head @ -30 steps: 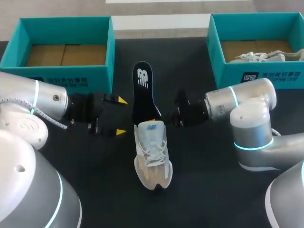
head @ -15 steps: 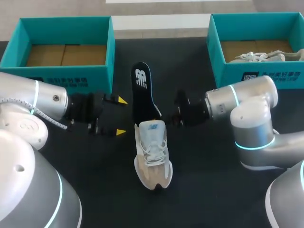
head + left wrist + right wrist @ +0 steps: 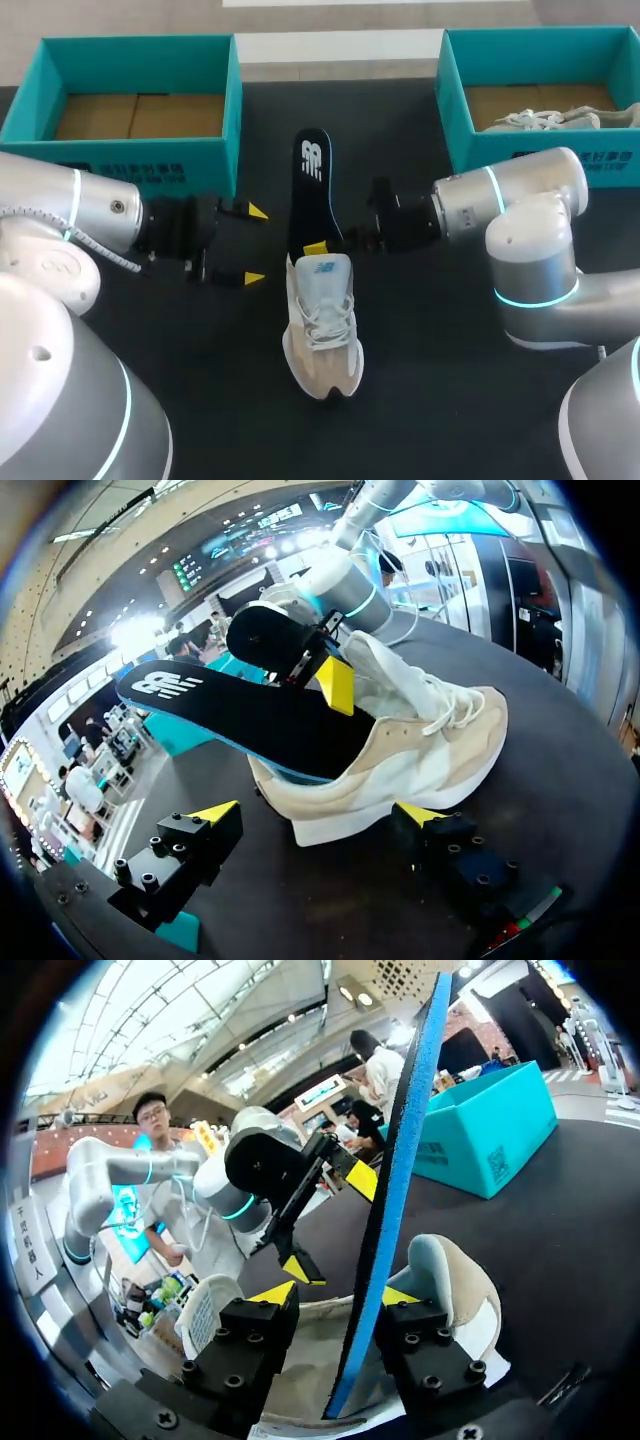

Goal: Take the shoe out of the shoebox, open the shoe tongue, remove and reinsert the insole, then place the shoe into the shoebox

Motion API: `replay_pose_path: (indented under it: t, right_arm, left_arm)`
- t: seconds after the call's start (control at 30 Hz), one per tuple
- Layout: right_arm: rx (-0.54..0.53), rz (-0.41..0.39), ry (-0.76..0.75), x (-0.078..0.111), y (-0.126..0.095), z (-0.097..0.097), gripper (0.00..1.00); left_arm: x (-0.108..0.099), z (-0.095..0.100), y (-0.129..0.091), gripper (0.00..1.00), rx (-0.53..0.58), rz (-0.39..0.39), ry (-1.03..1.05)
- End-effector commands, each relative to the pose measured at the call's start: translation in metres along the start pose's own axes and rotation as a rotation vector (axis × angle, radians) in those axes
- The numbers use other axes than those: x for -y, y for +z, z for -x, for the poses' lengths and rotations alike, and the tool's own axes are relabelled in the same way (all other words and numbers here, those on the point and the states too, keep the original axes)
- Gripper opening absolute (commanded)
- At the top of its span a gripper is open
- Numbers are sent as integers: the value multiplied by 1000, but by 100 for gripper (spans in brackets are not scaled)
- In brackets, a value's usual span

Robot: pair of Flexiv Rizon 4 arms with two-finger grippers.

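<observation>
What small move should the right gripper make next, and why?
Probably draw the insole out past the heel, clear of the shoe: the right gripper is shut on it, most of it is already out, and only its front end sits inside.

A: Starting with the left arm (image 3: 70, 205): clad in smooth silver-grey shell, ringed with a thin glowing cyan band, trailed by a white braided cable (image 3: 100, 250) near the wrist.

B: Same on the right arm (image 3: 530, 215): rounded silver housings, cyan rings at two joints.

A: Then black at both wrists. On the left end effector (image 3: 255, 245): blocky black fingers, studded with round screws, capped with bright yellow wedge tips, with a small teal piece at one finger's base.

B: On the right end effector (image 3: 337, 1295): matching black blocks, same screws, same yellow tips.
</observation>
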State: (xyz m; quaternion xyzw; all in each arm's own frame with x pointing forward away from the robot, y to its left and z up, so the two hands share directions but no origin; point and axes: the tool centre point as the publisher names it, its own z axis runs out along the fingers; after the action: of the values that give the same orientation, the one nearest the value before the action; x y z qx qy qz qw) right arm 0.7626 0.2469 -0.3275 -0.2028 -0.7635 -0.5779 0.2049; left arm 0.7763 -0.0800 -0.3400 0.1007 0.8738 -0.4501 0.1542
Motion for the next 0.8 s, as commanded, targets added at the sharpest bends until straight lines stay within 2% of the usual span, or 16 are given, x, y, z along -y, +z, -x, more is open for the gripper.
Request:
replay_pose_path:
  t: [0.03,0.17,0.3,0.4,0.57,0.8]
  right_arm:
    - [-11,-15,0,-6,0,5,40]
    - [-15,-12,-9,-11,0,9,39]
    - [-24,-28,-7,-15,0,12,27]
    - [-34,-43,15,-15,0,12,1]
    - [-65,-47,65,-5,3,3,0]
    - [-77,-42,133,20,9,-11,0]
  left_arm:
    - [0,0,0,100,-2,3,0]
    - [0,0,0,100,-2,3,0]
    - [0,0,0,100,-2,3,0]
    - [0,0,0,100,-2,3,0]
    - [0,0,0,100,-2,3,0]
    - [0,0,0,100,-2,3,0]
